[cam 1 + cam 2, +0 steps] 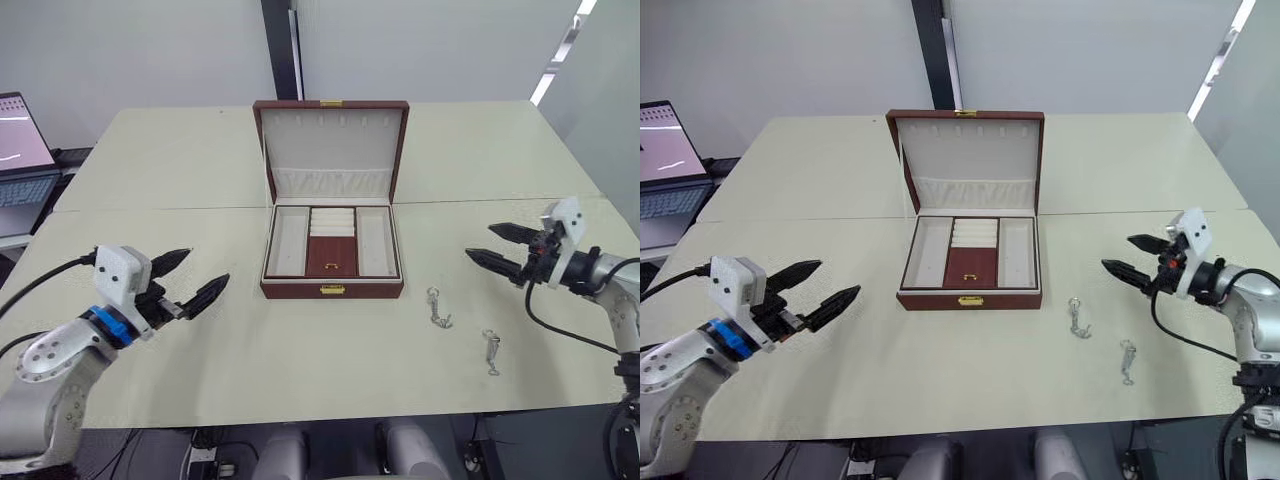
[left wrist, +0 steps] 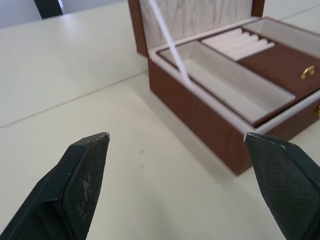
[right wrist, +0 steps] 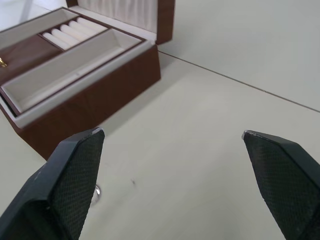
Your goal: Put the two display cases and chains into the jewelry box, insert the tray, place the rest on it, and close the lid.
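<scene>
Jewelry box (image 1: 331, 288) sits at centre frame on the pale counter (image 1: 300, 370), gold clasp on its front. Lid (image 1: 331, 150) stands open and upright behind it, cream lining with a gathered pocket. Tray (image 1: 331, 243) is seated in the box: cream compartments at either side, ring rolls at the back, brown centre panel with a tiny gold handle.

Two chains lie on the counter, lower right of the frame, clear of the box: one chain (image 1: 438, 307) nearer the box's front corner, the second chain (image 1: 491, 352) further right and lower, well apart from the first.

Left gripper (image 1: 190, 277) hovers at lower left, off to the side of the box, jaws spread, nothing between them. Right gripper (image 1: 494, 246) hovers at right, above and beyond the chains, jaws spread and empty too, tips pointing toward the box.

Laptop (image 1: 22, 150) at the far left edge, screen lit.
</scene>
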Controlling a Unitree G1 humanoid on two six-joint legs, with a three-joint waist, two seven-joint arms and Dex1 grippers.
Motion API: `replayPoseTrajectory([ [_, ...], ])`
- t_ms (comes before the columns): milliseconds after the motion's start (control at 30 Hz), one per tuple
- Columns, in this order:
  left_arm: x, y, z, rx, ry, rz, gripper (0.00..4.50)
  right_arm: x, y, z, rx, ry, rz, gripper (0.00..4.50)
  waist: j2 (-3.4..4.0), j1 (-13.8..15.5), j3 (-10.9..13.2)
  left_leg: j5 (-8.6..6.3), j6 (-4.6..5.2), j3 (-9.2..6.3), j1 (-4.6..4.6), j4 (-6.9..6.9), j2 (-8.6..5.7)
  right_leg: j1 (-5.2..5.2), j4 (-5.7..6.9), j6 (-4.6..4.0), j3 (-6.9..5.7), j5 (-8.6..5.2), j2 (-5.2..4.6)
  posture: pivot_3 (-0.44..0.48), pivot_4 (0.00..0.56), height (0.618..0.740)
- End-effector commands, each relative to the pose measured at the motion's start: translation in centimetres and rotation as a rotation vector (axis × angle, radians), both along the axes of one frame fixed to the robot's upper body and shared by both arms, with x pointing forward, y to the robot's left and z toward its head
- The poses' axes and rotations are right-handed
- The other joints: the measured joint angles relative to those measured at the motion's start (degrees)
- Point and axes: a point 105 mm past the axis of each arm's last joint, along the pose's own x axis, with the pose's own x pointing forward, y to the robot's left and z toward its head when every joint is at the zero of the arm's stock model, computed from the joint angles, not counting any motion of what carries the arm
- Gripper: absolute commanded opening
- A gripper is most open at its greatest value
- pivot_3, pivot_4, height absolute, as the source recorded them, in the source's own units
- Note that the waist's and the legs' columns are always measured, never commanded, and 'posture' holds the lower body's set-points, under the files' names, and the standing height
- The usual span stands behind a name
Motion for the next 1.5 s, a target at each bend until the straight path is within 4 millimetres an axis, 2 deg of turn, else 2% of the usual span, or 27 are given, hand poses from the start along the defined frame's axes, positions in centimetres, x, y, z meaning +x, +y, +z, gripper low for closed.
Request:
replayPoseTrajectory([
  [33, -0.3, 3.8, 0.9, 0.062, -0.001, 0.054, 4.5, -1.0, -3.0, -0.1, -0.059, -0.029, -0.081, 4.49, 0.01, 0.05, 0.01, 0.0, 0.0, 0.0, -0.01, -0.01, 0.0, 0.0, -0.02, -0.01, 0.0, 0.0, 0.0, 0.0, 0.15, 0.74],
  [200, -0.1, 6.8, 1.4, 0.096, -0.003, 0.109, 4.5, -1.9, -4.2, -1.5, -0.096, -0.013, -0.109, 4.49, 0.02, -0.16, 0.01, 0.0, 0.0, 0.05, 0.05, 0.02, 0.01, 0.03, 0.0, 0.0, 0.03, 0.0, -0.01, 0.0, 0.15, 0.74],
  [400, -0.5, 8.4, 0.9, 0.112, 0.009, 0.148, 4.5, -1.9, -4.1, -1.8, -0.092, -0.018, -0.114, 4.49, 0.02, -0.49, 0.02, 0.0, 0.0, 0.02, 0.05, -0.04, 0.03, 0.01, 0.0, 0.0, 0.02, 0.0, 0.0, 0.0, 0.15, 0.74],
  [700, -0.3, 8.3, 0.5, 0.108, -0.007, 0.161, 4.5, -2.1, -3.8, -2.8, -0.095, -0.001, -0.1, 4.49, 0.03, -0.45, 0.02, 0.0, 0.0, 0.0, 0.05, -0.02, 0.02, 0.02, 0.02, 0.0, 0.01, 0.0, -0.04, 0.0, 0.15, 0.74],
  [1133, -0.3, 7.5, 0.3, 0.107, -0.017, 0.148, 4.5, -1.9, -3.8, -1.9, -0.089, -0.021, -0.098, 4.49, 0.03, -0.45, 0.01, 0.0, 0.0, 0.0, 0.05, -0.01, 0.02, 0.02, 0.03, 0.01, 0.01, 0.0, -0.05, 0.0, 0.15, 0.74],
  [1267, -0.2, 6.5, 0.2, 0.106, -0.028, 0.123, 4.5, -2.0, -3.5, -1.4, -0.075, -0.032, -0.094, 4.49, 0.02, -0.46, 0.01, 0.0, 0.0, 0.0, 0.05, -0.01, 0.02, 0.02, 0.04, 0.01, 0.01, 0.0, -0.05, 0.0, 0.15, 0.74],
  [1333, 0.0, 4.4, 0.1, 0.093, -0.036, 0.054, 4.5, -2.2, -2.9, -1.1, -0.047, -0.038, -0.075, 4.49, 0.03, -0.38, 0.01, 0.0, 0.0, 0.0, 0.05, -0.01, 0.02, 0.02, 0.04, 0.01, 0.01, 0.0, -0.05, 0.0, 0.15, 0.74],
  [1433, -0.2, -1.0, 0.0, 0.066, -0.045, -0.143, 4.5, -3.4, -1.0, -0.7, -0.019, -0.037, -0.021, 4.49, 0.02, -0.05, 0.01, 0.0, 0.0, -0.01, 0.02, 0.0, 0.01, 0.04, 0.03, 0.01, 0.0, 0.0, -0.1, 0.0, 0.15, 0.74],
  [1500, -0.5, -3.3, 0.0, 0.057, -0.044, -0.227, 4.5, -4.2, -0.1, -0.7, -0.019, -0.032, 0.002, 4.49, 0.02, 0.38, 0.01, 0.0, -0.01, -0.03, 0.0, 0.0, 0.01, 0.06, 0.01, 0.01, 0.0, 0.01, -0.13, 0.0, 0.15, 0.74],
])
